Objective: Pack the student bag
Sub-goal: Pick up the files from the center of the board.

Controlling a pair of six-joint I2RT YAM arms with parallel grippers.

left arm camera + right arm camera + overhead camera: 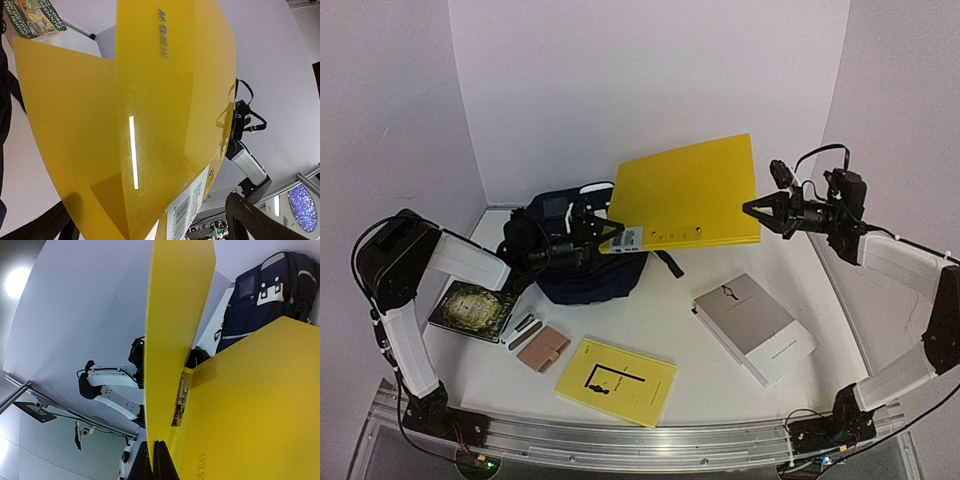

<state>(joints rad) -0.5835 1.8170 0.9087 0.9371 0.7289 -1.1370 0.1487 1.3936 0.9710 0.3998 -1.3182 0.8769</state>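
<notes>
Currently, note that the folder [690, 195] is off the table [670, 300], carried in the air at the rear of the workspace between the two arms. It is yellow and hangs partly open, its two covers splayed in a V.

Right gripper [752, 210]: check the right wrist view. The fingers [158, 460] are fully closed and pinch the edge of one cover, which runs straight up from them. The metal clip [180, 400] inside the spine shows where the two covers meet.

Left gripper [603, 232]: the fingers [247, 217] are spread as wide as they go. The folder's corner with the barcode label [187, 210] lies between them. You cannot tell from any view whether either finger touches the cover.

Bag [582, 278]: you find it on the table at the rear left, directly under the left gripper and the folder's labelled corner. It is dark navy, with a white patch near its top in the right wrist view.

Other items on the table:
- green book [470, 308], beside the left arm
- brown case [542, 350], near front left
- yellow booklet [615, 380], near front centre
- grey book [755, 328], right of centre
</notes>
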